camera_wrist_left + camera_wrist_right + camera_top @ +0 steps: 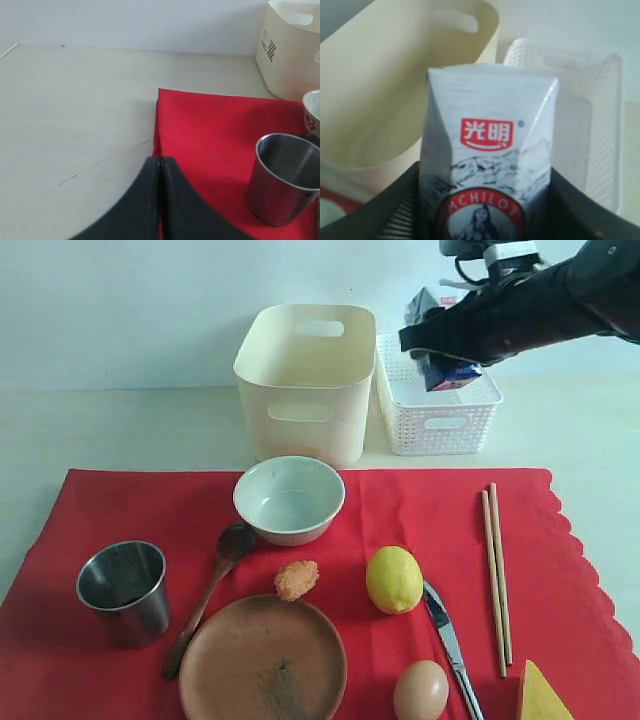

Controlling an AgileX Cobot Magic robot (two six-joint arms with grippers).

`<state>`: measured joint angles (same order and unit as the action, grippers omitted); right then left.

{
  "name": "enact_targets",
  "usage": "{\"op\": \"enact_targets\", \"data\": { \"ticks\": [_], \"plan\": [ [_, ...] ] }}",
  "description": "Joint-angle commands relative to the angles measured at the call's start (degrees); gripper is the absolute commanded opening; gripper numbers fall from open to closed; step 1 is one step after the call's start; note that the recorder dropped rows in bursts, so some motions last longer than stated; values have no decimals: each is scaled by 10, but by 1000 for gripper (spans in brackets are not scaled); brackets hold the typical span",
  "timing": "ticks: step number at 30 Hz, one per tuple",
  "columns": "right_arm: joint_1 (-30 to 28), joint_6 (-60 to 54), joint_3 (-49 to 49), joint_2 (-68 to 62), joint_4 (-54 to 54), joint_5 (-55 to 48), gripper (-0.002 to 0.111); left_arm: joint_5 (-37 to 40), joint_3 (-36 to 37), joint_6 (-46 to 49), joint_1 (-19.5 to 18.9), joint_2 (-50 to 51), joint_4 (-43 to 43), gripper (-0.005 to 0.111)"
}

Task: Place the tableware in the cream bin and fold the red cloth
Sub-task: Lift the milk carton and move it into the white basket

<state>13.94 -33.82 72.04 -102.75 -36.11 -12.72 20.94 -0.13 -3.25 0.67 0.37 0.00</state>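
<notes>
The red cloth (420, 510) lies flat on the table. On it stand a pale bowl (289, 498), a steel cup (123, 590), a dark wooden spoon (210, 590) and a round brown plate (263, 660). Behind the cloth stands the cream bin (305, 380). My right gripper (445, 360) hangs above the white lattice basket (440, 420), shut on a blue-and-white milk carton (490, 150). Out of the exterior view, my left gripper (160, 160) is shut and holds nothing. It hovers over the cloth's (210, 130) left edge, near the cup (282, 180).
A lemon (394, 579), an egg (420, 692), an orange food piece (297, 580), a knife (448, 635), chopsticks (497, 570) and a cheese wedge (543, 695) lie on the cloth's right half. Bare table (75, 125) spreads left of the cloth.
</notes>
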Motion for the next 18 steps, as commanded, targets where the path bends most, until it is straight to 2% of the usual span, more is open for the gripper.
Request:
{"op": "enact_targets", "data": {
  "ticks": [1,11,15,18],
  "plan": [
    [-35,-4,64,-40,-5,29,0,-6,1,-2,-1,-4,-4,0],
    [-61,-5,303,-234,37,-100,0,-6,1,-2,-1,-4,-4,0],
    [-61,-2,382,-286,97,-155,0,-6,1,-2,-1,-4,-4,0],
    [-61,62,421,-315,177,-185,0,-6,1,-2,-1,-4,-4,0]
  ]
}}
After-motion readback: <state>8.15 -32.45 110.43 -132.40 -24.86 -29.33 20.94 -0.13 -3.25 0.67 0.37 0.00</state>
